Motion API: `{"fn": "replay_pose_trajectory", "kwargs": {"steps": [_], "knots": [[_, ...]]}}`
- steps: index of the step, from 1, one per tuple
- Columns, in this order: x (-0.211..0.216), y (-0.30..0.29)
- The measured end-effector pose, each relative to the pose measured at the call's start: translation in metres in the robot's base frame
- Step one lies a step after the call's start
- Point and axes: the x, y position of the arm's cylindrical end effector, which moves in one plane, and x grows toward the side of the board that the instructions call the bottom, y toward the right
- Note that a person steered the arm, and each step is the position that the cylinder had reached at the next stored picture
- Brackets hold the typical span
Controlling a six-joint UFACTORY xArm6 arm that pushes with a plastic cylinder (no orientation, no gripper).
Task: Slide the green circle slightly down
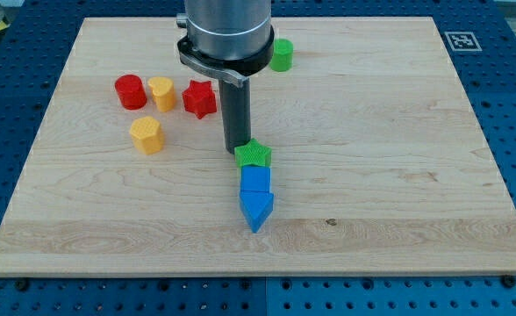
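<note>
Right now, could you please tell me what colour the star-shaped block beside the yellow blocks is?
Red: the red star, clearest in the camera view.

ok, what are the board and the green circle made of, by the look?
Board: looks like light wood, with visible grain lines and a small dark knot; smooth, matte finish. Green circle: probably plastic, in a uniform saturated colour, with faint ridges that suggest 3D printing, though that is uncertain. My tip sits at the green star.

A grey metal cylinder drops in from the view's top. A dark clamp ring circles it. Below, my tip (238, 151) ends a straight dark rod.
</note>
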Motion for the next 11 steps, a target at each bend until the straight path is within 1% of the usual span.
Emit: {"fn": "replay_pose_trajectory", "kwargs": {"steps": [1, 2, 3, 4, 6, 7, 8, 9, 11], "knots": [[-0.006, -0.002], [-0.031, -0.017], [-0.056, -0.016], [-0.091, 0.0], [-0.188, -0.006], [-0.221, 0.012], [-0.224, 0.049], [-0.214, 0.053], [-0.167, 0.049]]}}
